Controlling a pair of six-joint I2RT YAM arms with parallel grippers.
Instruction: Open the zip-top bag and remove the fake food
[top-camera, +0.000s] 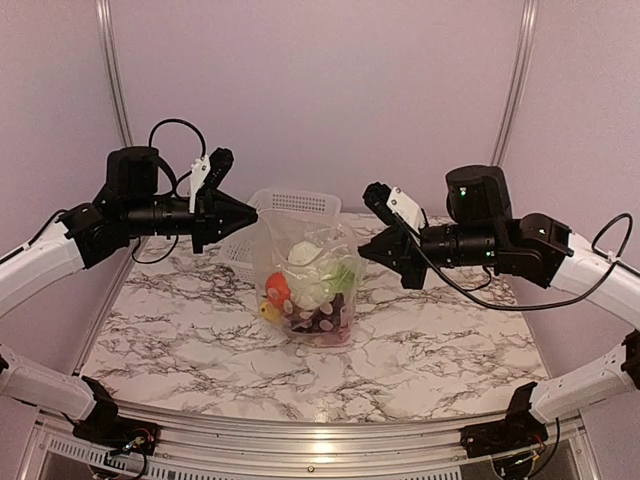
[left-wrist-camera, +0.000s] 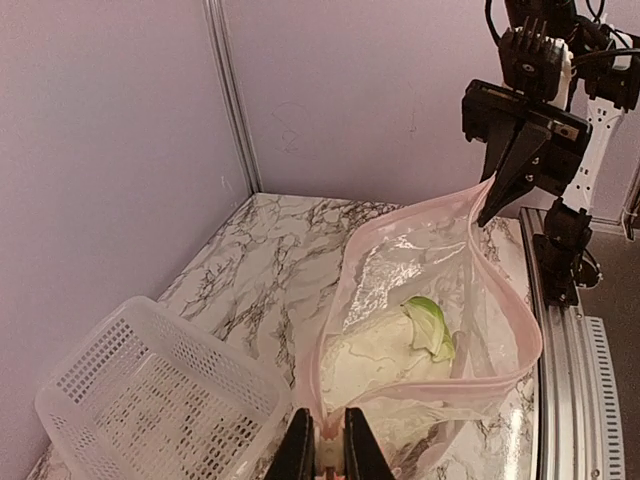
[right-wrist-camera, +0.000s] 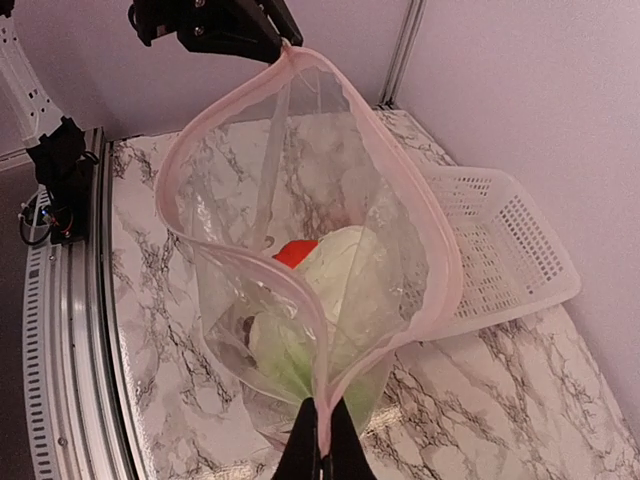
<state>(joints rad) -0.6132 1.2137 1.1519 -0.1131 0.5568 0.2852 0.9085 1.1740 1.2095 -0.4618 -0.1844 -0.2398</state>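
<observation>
The clear zip-top bag (top-camera: 305, 285) stands on the marble table, its mouth pulled open between both grippers. My left gripper (top-camera: 250, 213) is shut on the left end of the pinkish zip strip (left-wrist-camera: 330, 445). My right gripper (top-camera: 366, 247) is shut on the right end of the zip strip (right-wrist-camera: 322, 425). Inside the bag I see the fake food: white-green cabbage (right-wrist-camera: 345, 265), an orange-red piece (top-camera: 278, 290), a yellow piece (top-camera: 270, 312) and dark purple grapes (top-camera: 322, 320). The cabbage also shows in the left wrist view (left-wrist-camera: 385, 345).
A white perforated basket (top-camera: 290, 203) lies behind the bag, close to the back wall; it also shows in the left wrist view (left-wrist-camera: 140, 400) and the right wrist view (right-wrist-camera: 500, 250). A metal rail (top-camera: 320, 440) runs along the table's near edge.
</observation>
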